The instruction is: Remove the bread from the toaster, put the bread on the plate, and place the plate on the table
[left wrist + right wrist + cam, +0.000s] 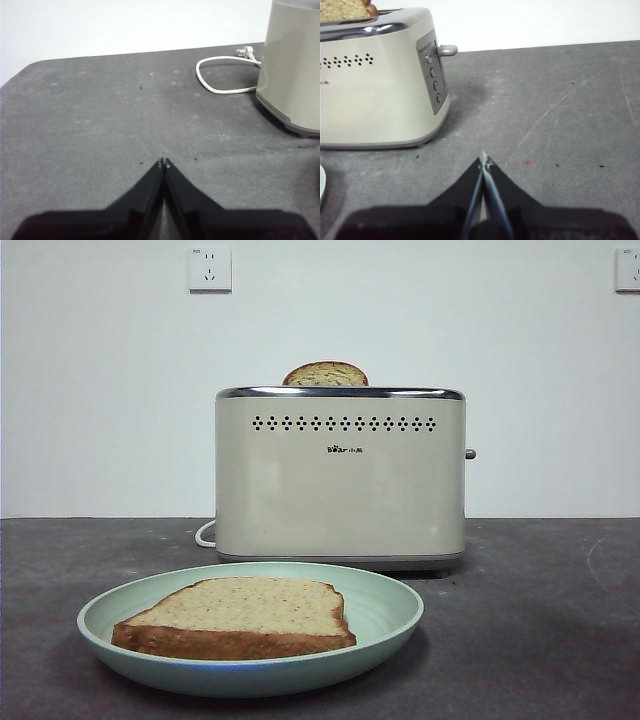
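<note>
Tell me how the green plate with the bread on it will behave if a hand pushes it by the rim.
The plate is wide and shallow on the table, so it would probably slide rather than tip. It looks light, maybe plastic, so a small push may move it. The bread lies flat and loose, its crust near the front rim, so a jerk could shift it.

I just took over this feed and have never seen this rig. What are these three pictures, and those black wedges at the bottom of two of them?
It is a two-armed robot at a table. The front view looks level across it: the bread lies on the plate, before the toaster, where a smaller slice sticks up. The other two come from wrist cameras. The wedges are each arm's own end effector, left and right, both shut, holding nothing, above bare tabletop. The left view also shows the toaster's white cord.
</note>
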